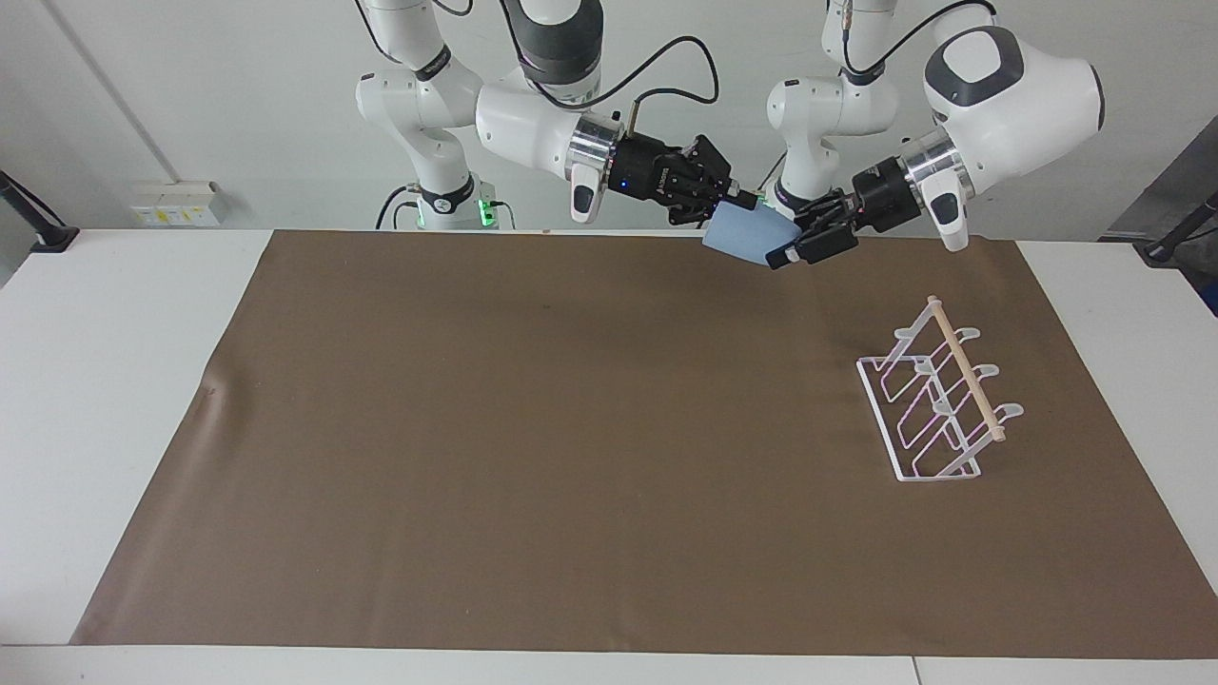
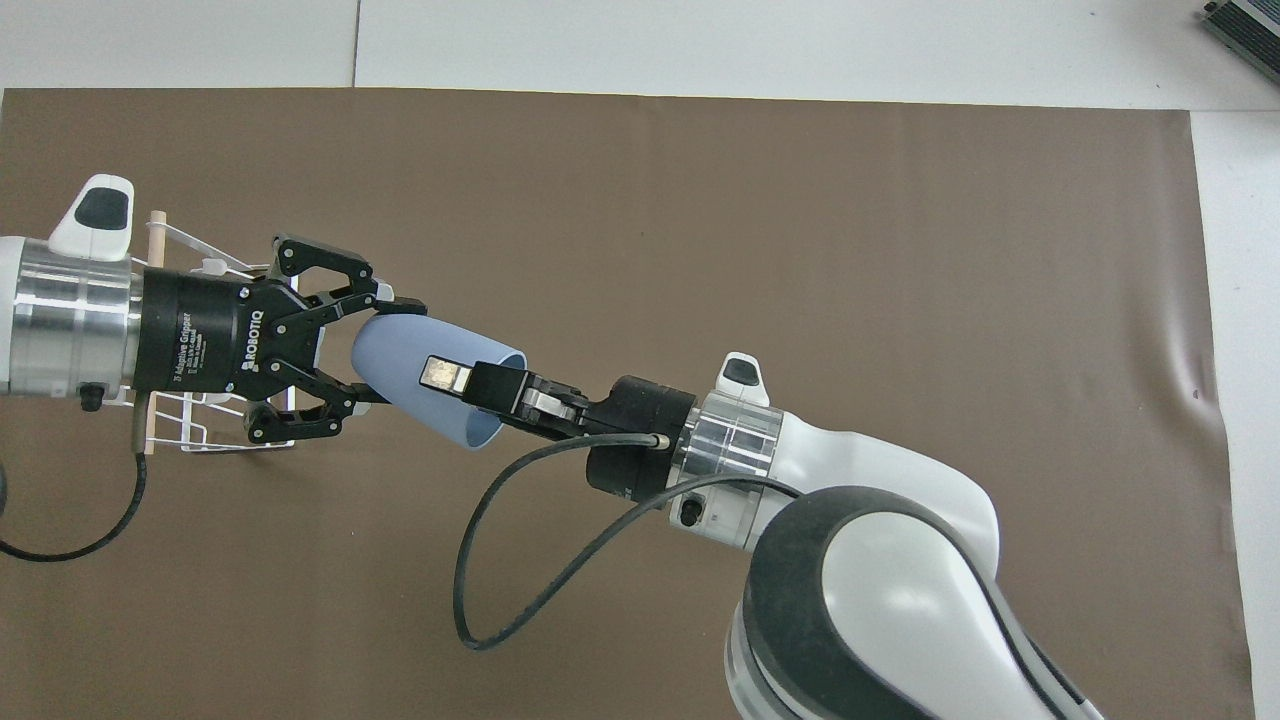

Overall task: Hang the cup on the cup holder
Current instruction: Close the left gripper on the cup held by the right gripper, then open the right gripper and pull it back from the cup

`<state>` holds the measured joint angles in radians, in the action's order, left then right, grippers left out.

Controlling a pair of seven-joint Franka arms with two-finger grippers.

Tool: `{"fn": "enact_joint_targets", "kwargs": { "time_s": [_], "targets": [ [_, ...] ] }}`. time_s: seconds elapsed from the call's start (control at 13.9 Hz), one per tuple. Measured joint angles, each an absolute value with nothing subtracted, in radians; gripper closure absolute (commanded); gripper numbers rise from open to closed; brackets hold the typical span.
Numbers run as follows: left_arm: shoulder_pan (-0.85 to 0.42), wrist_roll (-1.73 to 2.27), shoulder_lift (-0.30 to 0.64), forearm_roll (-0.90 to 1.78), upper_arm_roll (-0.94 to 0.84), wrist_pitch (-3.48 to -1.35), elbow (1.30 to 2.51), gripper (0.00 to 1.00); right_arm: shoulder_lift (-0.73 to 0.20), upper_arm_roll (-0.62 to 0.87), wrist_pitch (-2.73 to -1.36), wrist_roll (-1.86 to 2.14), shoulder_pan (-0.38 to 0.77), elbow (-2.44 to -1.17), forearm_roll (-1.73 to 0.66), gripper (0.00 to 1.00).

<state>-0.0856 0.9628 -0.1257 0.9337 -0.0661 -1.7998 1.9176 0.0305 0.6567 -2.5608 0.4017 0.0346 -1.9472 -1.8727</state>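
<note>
Light-blue and plain, the cup (image 2: 420,378) lay tilted in mid-air over the mat (image 2: 700,220), apparently pinched by both left gripper (image 2: 372,345) and right gripper (image 2: 452,376), well apart from the holder (image 1: 937,400).

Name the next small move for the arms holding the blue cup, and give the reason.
Probably the right gripper should let go. Both grippers clamp the cup in mid-air: the right pinches its rim, the left gripper holds its base end. The rack stands at the left arm's end of the table, so that arm should carry it there.
</note>
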Motion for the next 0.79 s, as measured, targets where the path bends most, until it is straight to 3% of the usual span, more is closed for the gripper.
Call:
{"fn": "enact_joint_targets", "kwargs": {
  "time_s": [0.07,0.14,0.29,0.36,0.43,0.5,0.58,0.79],
  "targets": [
    [-0.086,0.963,-0.126,0.934,-0.066,-1.800,1.918,1.00,0.031,0.657,-2.561,0.398,0.035,-1.947,-1.873,0.96],
    [-0.085,0.963,-0.126,0.934,-0.066,-1.800,1.918,1.00,0.031,0.657,-2.564,0.385,0.035,-1.947,-1.873,0.83],
    [-0.085,0.963,-0.125,0.934,-0.065,-1.800,1.918,1.00,0.031,0.662,-2.586,0.345,0.036,-1.947,-1.873,0.35],
    [-0.085,0.963,-0.125,0.934,-0.066,-1.800,1.918,1.00,0.031,0.667,-2.606,0.330,0.036,-1.947,-1.873,0.24],
    [-0.085,0.963,-0.125,0.935,-0.066,-1.800,1.918,1.00,0.031,0.673,-2.626,0.320,0.036,-1.945,-1.873,0.19],
    [-0.085,0.963,-0.125,0.935,-0.066,-1.800,1.918,1.00,0.031,0.679,-2.647,0.311,0.036,-1.942,-1.873,0.05],
    [-0.085,0.963,-0.125,0.935,-0.066,-1.800,1.918,1.00,0.031,0.685,-2.661,0.304,0.036,-1.939,-1.873,0.00],
    [-0.085,0.963,-0.125,0.935,-0.066,-1.800,1.918,1.00,0.031,0.690,-2.675,0.300,0.036,-1.936,-1.873,0.00]
  ]
}}
